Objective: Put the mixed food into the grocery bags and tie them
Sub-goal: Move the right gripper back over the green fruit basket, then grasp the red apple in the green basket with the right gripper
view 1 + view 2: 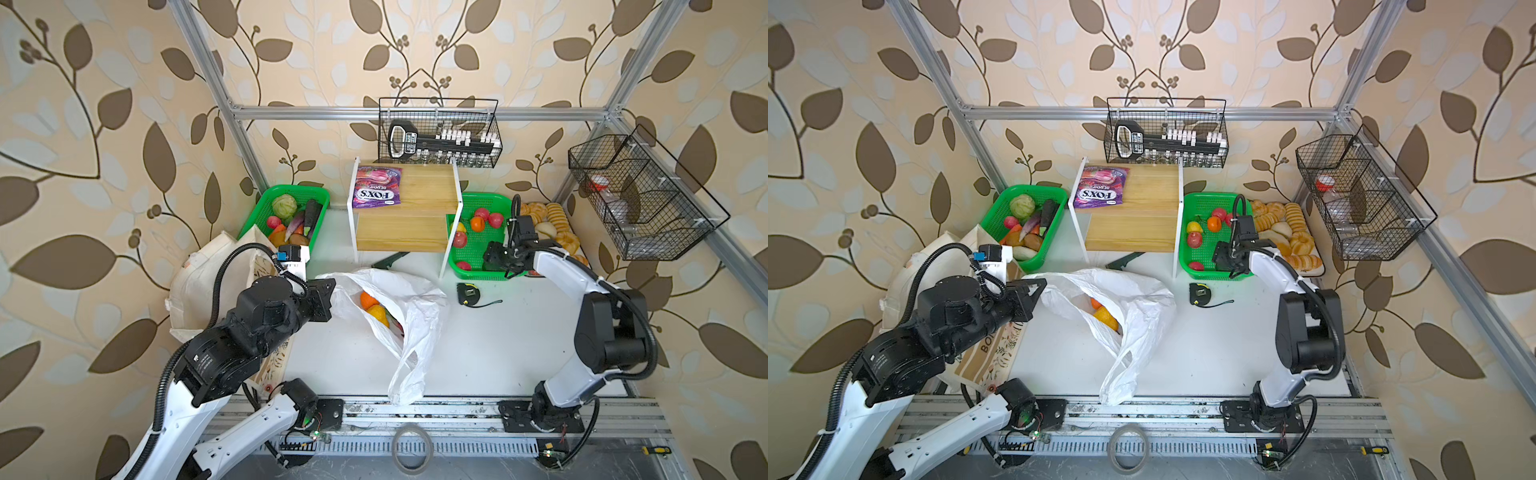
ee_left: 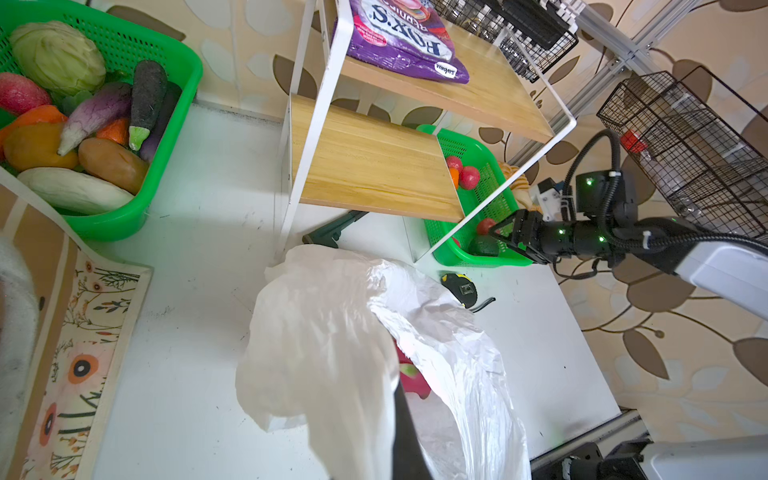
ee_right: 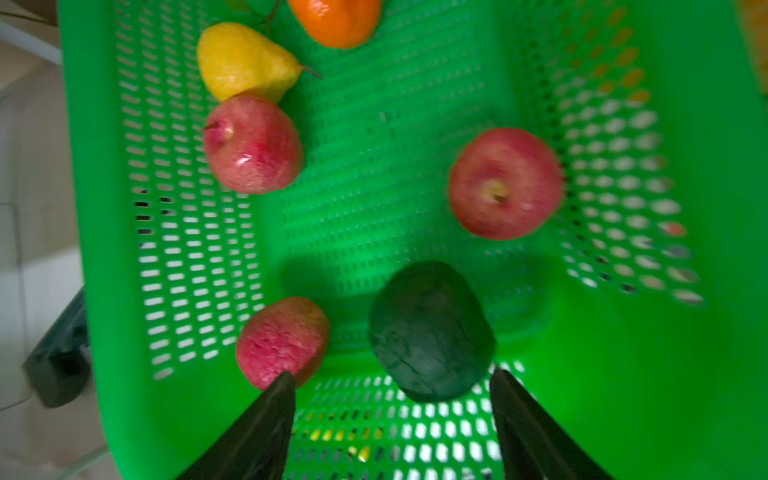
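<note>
On the white table (image 1: pixel 478 332) a two-step wooden rack (image 1: pixel 415 232) stands at the back. A cream tote (image 1: pixel 199 282) slumps at the left edge beside the left arm, and a white plastic bag (image 1: pixel 411 316) lies across the middle with its mouth open. A green basket (image 3: pixel 374 166) sits right of the rack. The left gripper (image 1: pixel 330 301) is clamped tight on the bag's rim, holding that edge up. The right gripper (image 3: pixel 392 376) hangs inside the basket, jaws spread wide and gripping nothing. A purple sweets packet (image 1: pixel 376 187) lies on the rack's upper step. Inside the bag show an orange (image 1: pixel 368 300), a yellow fruit (image 1: pixel 377 313) and — from the left wrist view — a pink dragon fruit (image 2: pixel 409 374). In the basket a dark green fruit (image 3: pixel 430 332) sits just beyond the right fingertips (image 3: pixel 513 407), a pink fruit (image 3: pixel 282 338) beside one of them, a red apple (image 3: pixel 505 183) and a yellow pear (image 3: pixel 243 60) farther in.
</note>
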### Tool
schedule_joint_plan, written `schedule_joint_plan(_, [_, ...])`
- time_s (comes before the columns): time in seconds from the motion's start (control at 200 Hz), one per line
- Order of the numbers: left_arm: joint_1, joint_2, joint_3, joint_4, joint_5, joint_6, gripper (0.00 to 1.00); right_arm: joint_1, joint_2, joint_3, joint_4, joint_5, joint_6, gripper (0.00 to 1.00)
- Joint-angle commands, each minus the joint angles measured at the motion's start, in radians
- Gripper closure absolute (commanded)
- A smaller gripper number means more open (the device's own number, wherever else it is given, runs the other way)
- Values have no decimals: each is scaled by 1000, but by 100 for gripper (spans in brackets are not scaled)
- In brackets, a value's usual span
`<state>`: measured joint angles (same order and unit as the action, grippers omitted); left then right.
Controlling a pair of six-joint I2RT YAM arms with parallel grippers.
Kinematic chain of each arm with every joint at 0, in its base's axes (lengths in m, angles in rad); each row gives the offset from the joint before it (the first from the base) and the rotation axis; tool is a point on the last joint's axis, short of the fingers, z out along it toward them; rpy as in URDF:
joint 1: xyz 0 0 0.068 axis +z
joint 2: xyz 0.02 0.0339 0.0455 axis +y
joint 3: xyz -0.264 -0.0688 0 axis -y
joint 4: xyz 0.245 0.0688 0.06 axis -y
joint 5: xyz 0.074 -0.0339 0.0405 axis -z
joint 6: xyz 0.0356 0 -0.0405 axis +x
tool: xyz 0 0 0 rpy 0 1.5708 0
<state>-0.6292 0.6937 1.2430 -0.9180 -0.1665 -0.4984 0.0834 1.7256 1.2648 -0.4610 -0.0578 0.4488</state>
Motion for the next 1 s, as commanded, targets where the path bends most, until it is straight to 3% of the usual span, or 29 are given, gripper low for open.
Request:
schedule_joint_plan(0.0, [-4,4,-11,48,-40,30,100,13,93,94,76,-177,3,28])
schedule_joint_plan(0.33, [-4,168,52,136,50,138,100,64,411,443,65,-113,13,25])
schedule_joint_plan(0.48, [-4,236,81,147,30,167,100,74,498,545,6,-61,-11,25])
schedule_joint_plan(0.85, [-6,270,82,171,63,163,100,80,576,589,-39,-49,-76,35])
schedule_joint_plan(0.995, [-5,251,88,156,55,151,100,73,593,598,-29,-70,-79,49])
